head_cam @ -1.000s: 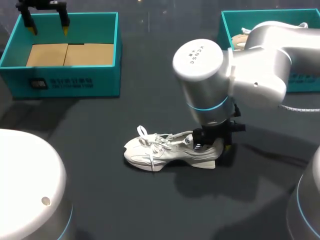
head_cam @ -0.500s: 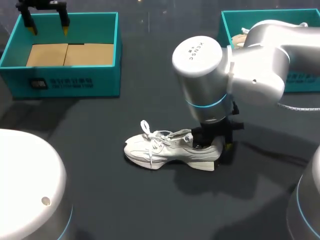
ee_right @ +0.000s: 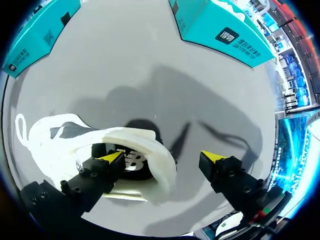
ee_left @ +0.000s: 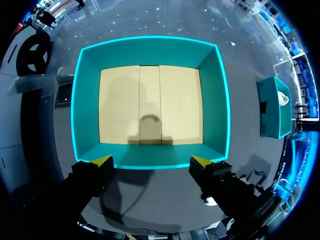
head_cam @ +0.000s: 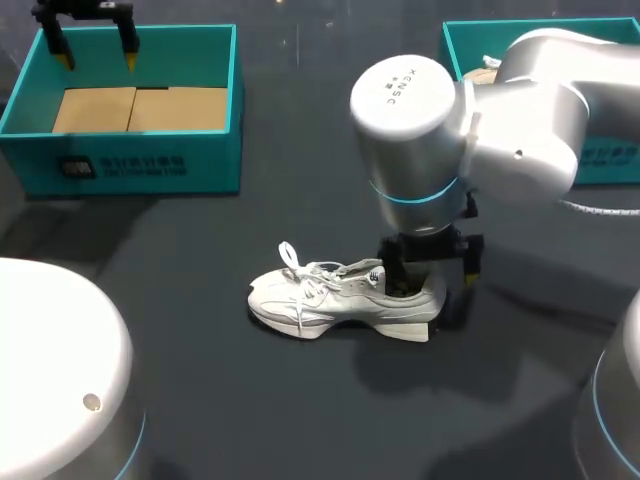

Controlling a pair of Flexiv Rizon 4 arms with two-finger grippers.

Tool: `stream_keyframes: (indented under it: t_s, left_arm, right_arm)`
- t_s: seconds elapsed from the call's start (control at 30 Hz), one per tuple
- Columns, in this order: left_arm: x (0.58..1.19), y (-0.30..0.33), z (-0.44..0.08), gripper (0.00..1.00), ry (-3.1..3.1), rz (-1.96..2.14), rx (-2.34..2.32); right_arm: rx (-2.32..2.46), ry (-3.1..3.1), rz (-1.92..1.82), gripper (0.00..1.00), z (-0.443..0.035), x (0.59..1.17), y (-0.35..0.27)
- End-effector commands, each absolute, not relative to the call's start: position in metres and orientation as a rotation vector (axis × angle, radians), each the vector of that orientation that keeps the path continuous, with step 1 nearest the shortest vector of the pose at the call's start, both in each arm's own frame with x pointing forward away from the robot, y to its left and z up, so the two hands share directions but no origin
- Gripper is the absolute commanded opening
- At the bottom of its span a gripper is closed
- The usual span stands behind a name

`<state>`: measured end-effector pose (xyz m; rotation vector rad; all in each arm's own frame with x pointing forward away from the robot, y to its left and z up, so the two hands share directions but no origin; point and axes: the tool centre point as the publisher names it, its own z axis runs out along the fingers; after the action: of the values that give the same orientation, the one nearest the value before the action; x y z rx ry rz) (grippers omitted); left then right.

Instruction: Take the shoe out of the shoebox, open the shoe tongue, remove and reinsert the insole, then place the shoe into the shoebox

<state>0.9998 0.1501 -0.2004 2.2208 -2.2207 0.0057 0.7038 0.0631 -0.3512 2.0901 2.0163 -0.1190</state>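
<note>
White sneaker (head_cam: 335, 300) — lying on the dark desk (head_cam: 200, 350), outside the boxes. Right claw (head_cam: 432, 280) — spread wide astride its heel, gripping nothing. Left claw (head_cam: 97, 55) — parted, empty, above the teal shoebox (head_cam: 140, 165).

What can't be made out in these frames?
- Insole: in the head view the right gripper covers the shoe opening; in the right wrist view its finger and the collar hide the inside.
- Right-hand box contents: in the head view the right arm blocks them; in the left wrist view they are too small.
</note>
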Motion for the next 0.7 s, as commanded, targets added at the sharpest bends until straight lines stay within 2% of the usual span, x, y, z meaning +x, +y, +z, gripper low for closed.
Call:
stream_keyframes:
  t_s: [0.03, 0.33, 0.7]
  left_arm:
    - [1.000, 0.150, -0.200, 1.00, -2.221, 0.004, 2.221]
    - [1.000, 0.150, -0.200, 1.00, -2.221, 0.004, 2.221]
    - [1.000, 0.150, -0.200, 1.00, -2.221, 0.004, 2.221]
  right_arm:
    - [2.067, 2.100, 0.012, 1.00, -0.324, 0.694, 0.047]
    - [1.581, 2.596, 0.607, 1.00, -0.276, 0.682, 0.039]
    - [1.566, 2.637, 0.570, 1.00, -0.272, 0.681, 0.038]
